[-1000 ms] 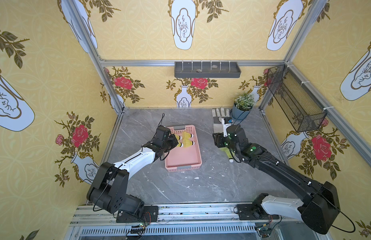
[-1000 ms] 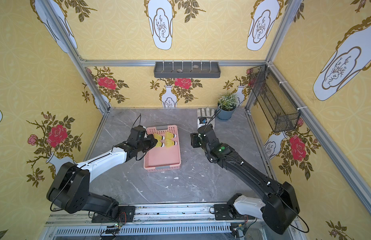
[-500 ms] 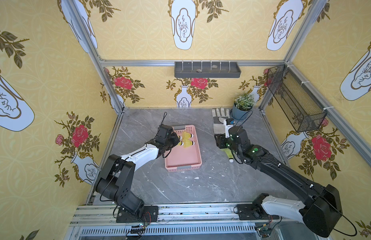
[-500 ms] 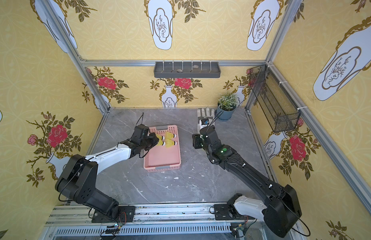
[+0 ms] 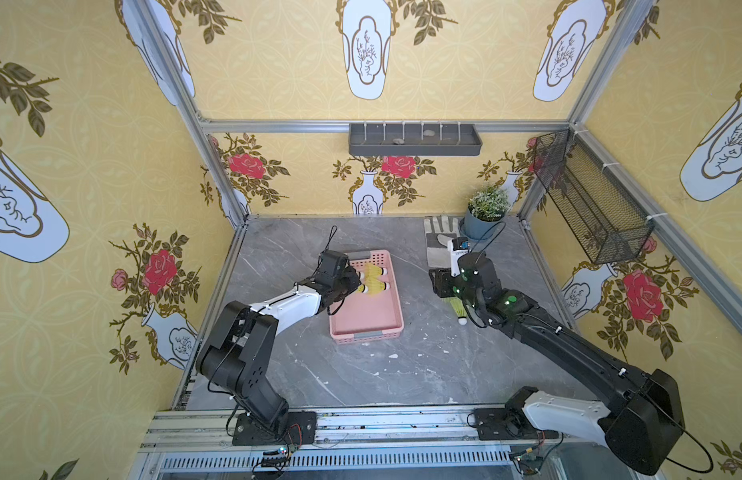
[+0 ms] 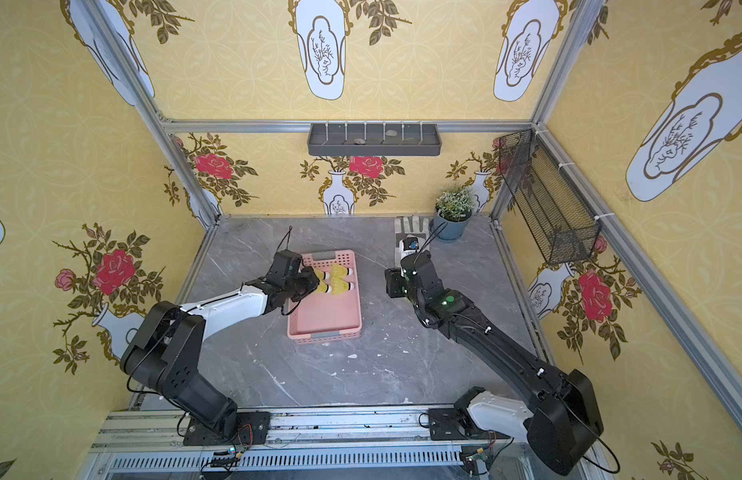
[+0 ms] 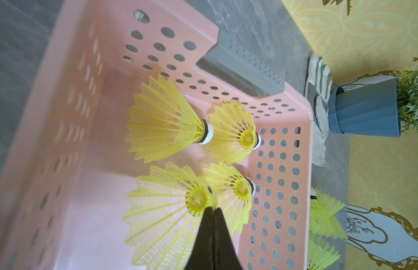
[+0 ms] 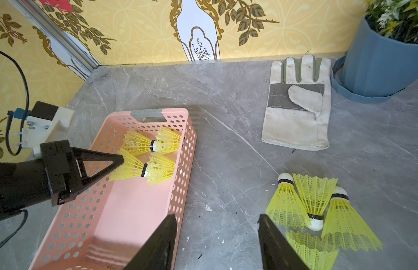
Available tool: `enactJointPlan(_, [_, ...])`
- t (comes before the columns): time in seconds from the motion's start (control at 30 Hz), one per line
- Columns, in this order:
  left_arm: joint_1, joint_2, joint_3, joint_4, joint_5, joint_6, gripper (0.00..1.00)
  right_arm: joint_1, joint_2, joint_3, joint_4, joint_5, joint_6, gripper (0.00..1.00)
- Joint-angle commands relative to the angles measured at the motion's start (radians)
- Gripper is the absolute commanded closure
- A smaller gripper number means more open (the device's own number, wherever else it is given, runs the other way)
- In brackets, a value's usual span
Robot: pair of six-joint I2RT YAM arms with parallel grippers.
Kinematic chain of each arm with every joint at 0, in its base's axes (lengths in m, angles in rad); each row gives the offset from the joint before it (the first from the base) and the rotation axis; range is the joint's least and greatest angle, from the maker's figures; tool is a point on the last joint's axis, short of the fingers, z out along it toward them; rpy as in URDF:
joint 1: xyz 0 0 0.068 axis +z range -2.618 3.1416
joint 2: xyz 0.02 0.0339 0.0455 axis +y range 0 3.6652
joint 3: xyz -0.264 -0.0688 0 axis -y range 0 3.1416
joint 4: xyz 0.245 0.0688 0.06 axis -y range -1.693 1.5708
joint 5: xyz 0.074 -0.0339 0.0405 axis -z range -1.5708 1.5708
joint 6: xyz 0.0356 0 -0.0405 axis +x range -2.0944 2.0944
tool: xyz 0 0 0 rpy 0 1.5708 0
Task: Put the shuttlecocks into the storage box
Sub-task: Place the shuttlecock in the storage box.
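We see the left end effector (image 7: 212, 209) pinched shut on the skirt of a neon yellow plastic shuttlecock (image 7: 166, 210), inside the pink perforated plastic storage box (image 7: 276, 163) with three more. Right end effector (image 8: 217, 218) half open, empty; four shuttlecocks (image 8: 313, 198) on the grey marble bench (image 8: 226, 140) beside it.

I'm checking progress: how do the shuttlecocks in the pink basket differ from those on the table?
The boxed shuttlecocks lie in the storage box in two neat rows, tip to skirt; the loose shuttlecocks huddle on the table, pointing different ways. The left gripper pinches one boxed shuttlecock's skirt; the loose shuttlecocks are untouched, the right gripper open near them. Both groups number four, with neon yellow skirts.
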Motion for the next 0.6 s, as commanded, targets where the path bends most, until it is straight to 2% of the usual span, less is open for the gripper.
enactJointPlan(0.0, [0.001,0.018,0.007,0.019,0.009,0.007,1.0,0.0,0.005,-0.003,0.044,-0.01,0.004,0.43])
enactJointPlan(0.27, [-0.001,0.032,0.005,0.018,-0.003,0.011,0.98,-0.002,0.007,-0.003,0.043,-0.018,0.004,0.43])
enactJointPlan(0.57, [-0.002,0.038,0.008,0.008,-0.006,0.018,0.8,-0.002,0.008,-0.004,0.041,-0.021,0.004,0.43])
